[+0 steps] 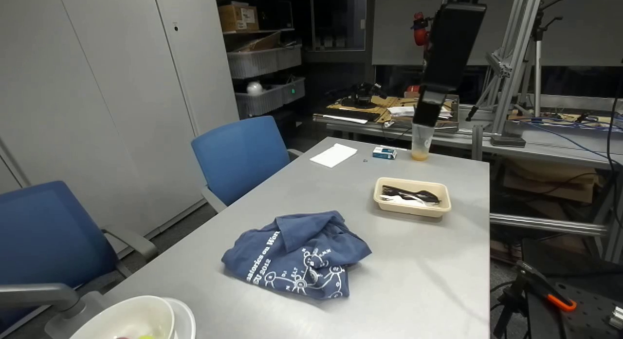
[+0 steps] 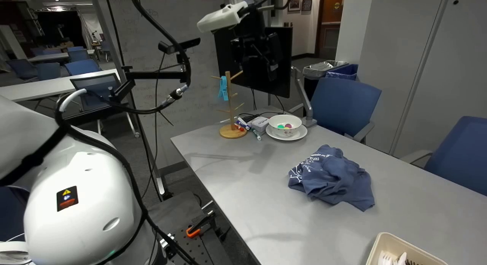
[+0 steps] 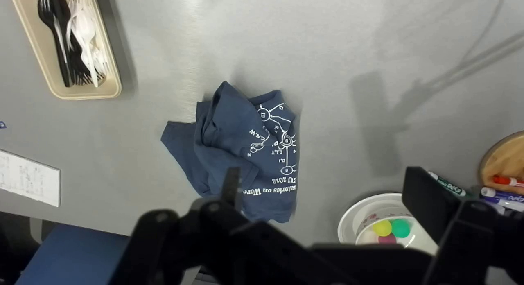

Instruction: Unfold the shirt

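Lies as a crumpled navy shirt (image 1: 296, 255), white-lettered, folded over itself near the tray (image 1: 411, 209); hard to tell sleeve from hem.

Lower middle in an exterior view, the blue shirt (image 1: 298, 256) reads "on Wor" and "2012", a green marker (image 3: 449, 185) lower right in the wrist view says "EXPO", and a yellow warning triangle (image 2: 67, 192) marks the white arm (image 2: 89, 208), lower left in an exterior view.

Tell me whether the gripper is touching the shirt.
Apart. Both exterior views show it: the gripper hangs in the air, with a clear gap between it and the shirt on the table.
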